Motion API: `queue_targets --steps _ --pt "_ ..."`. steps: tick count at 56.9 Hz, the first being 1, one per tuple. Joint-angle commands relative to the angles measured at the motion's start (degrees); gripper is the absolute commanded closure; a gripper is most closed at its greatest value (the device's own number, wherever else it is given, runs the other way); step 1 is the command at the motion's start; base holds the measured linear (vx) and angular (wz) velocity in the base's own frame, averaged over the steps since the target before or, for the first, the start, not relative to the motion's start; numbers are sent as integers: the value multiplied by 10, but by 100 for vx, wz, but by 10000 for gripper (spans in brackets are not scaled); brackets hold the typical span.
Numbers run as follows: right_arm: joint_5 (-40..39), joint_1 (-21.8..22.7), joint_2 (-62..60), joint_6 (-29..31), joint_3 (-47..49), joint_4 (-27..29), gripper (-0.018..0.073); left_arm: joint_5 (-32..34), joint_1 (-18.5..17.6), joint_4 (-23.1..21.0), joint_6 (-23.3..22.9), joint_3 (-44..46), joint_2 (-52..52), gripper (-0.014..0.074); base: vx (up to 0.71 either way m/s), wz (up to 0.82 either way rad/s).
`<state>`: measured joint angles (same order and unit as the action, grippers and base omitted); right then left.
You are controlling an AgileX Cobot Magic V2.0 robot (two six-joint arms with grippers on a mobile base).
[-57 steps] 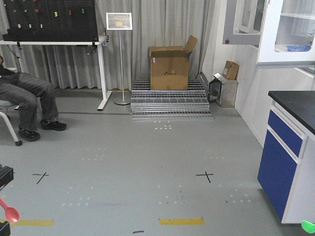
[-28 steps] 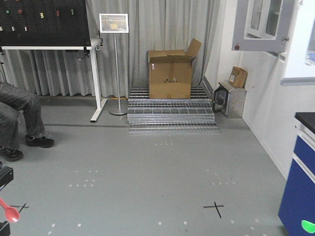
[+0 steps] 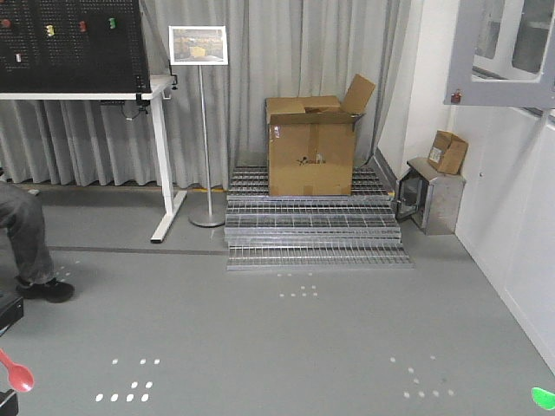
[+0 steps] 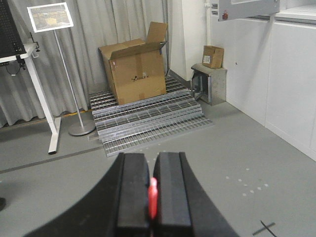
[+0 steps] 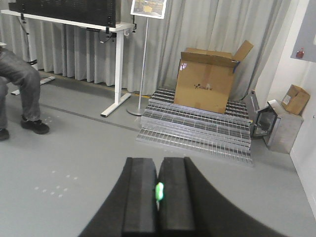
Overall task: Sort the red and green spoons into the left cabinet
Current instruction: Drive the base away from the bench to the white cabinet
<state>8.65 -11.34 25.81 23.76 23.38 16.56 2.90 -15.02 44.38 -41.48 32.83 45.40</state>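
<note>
- Left gripper [image 4: 151,160]: black jaws pressed together on the thin bright-red plastic spoon [image 4: 153,197]. Only a narrow red strip shows between them.
- Right gripper [image 5: 158,165]: black jaws likewise clamped on the thin bright-green plastic spoon [image 5: 159,191], seen as a small green sliver.
- Reason for the hold (judged): each arm carries 1 spoon, low and drawn in, for transport on the mobile base, so that neither slips before shelving.
- Red spoon [image 3: 17,376], front view: the oval bowl lies well left of, and nearer the camera than, the open brown cardboard box [image 3: 310,147]. The handle slants up-left out of frame, so the long axis appears to run along the fingers, bowl leading.
- Green spoon [image 3: 544,398], front view: only a bowl edge shows, well right of the box and nearer the camera. Its axis cannot be read.
- The box rests on stacked grey metal grating [image 3: 312,232].
- Left cabinet: a pale wall cabinet with a grey-framed door shows at the upper right of the front view, and both spoons are still held, so delivery is judged not yet begun.
</note>
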Motion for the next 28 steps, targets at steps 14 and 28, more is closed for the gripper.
queue_targets --steps 14,28 --pt "-50 1 3 1 18 3 562 33 -4 -7 -2 17 -3 601 66 -3" --pt "-50 1 3 1 18 3 562 33 -4 -7 -2 17 -2 601 64 -2"
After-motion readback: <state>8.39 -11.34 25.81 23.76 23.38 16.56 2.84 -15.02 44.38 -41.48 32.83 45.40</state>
